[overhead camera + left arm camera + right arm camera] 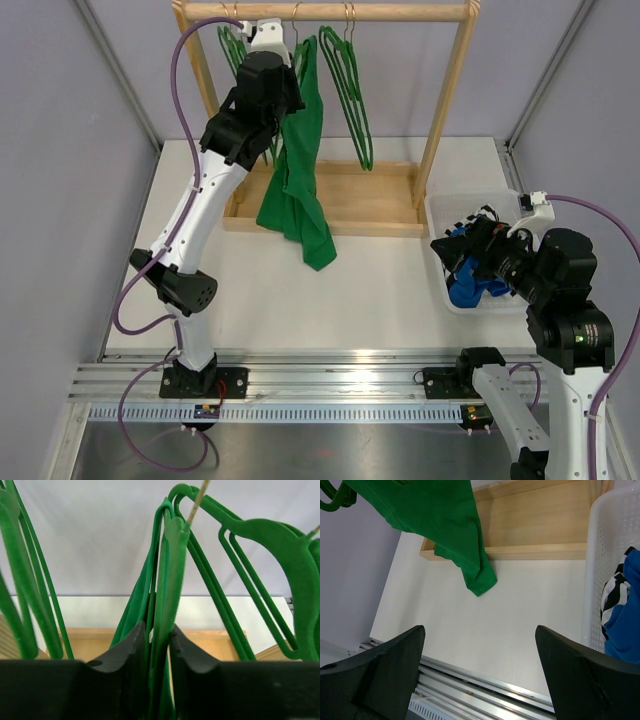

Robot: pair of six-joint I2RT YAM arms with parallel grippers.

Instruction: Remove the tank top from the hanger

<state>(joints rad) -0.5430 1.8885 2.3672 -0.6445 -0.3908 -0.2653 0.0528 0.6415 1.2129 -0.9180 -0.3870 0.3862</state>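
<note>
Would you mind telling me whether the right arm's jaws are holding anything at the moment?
No, the right gripper has its jaws wide apart above the table, with nothing between them.

White table: wooden rack, basket

In the top view, the black wrist housing hides the left gripper but not the top of the green fabric tank top. In the right wrist view, the right edge cuts off the white perforated plastic basket and its blue garment.
</note>
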